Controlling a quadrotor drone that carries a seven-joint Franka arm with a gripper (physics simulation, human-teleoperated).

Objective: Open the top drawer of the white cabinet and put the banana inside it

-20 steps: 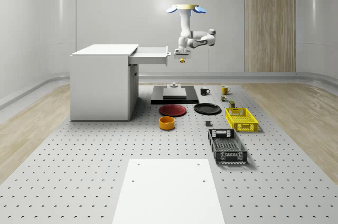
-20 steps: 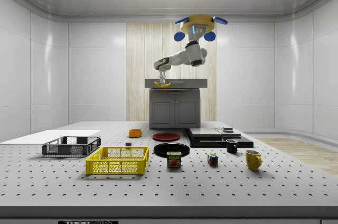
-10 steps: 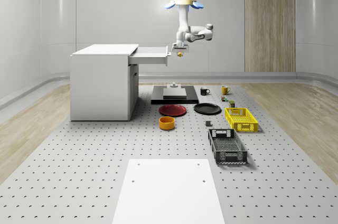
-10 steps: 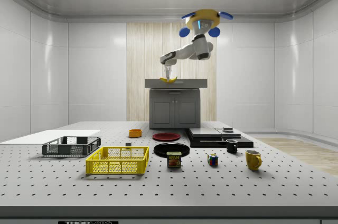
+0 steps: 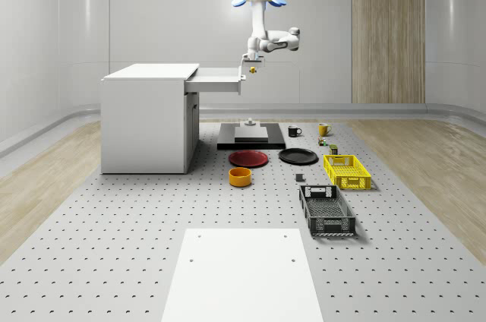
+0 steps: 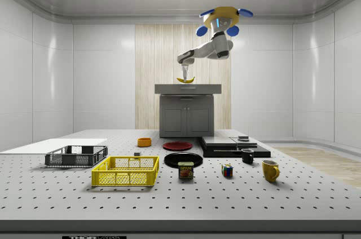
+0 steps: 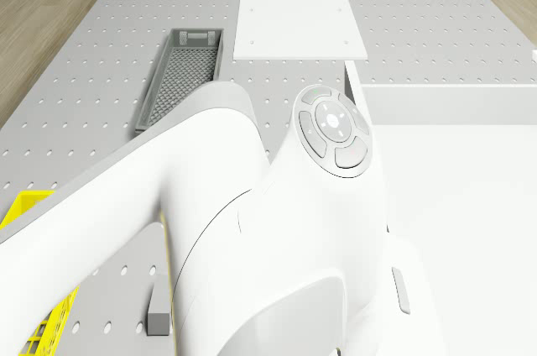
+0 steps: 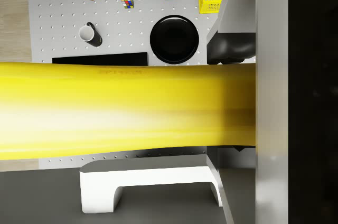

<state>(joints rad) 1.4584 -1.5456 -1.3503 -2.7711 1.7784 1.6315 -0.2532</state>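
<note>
One drawer [image 5: 216, 79] stands pulled out of the cabinet [image 5: 148, 121] on the whole-scene view's left. Drone [image 5: 258, 1] hovers just past the drawer's front edge, higher and nearer the cabinet than a second ago. Banana [image 6: 185, 80] has risen from drawer-front level to above the rim, so the lift looks done; carry-over and drop remain. Arm hangs bent, elbow out, gripper [image 5: 251, 68] pointing down, clamped on the banana.

"SPAM" on can [image 6: 185, 169]; "THORLABS" partly legible on table edge [image 6: 95, 237].
</note>
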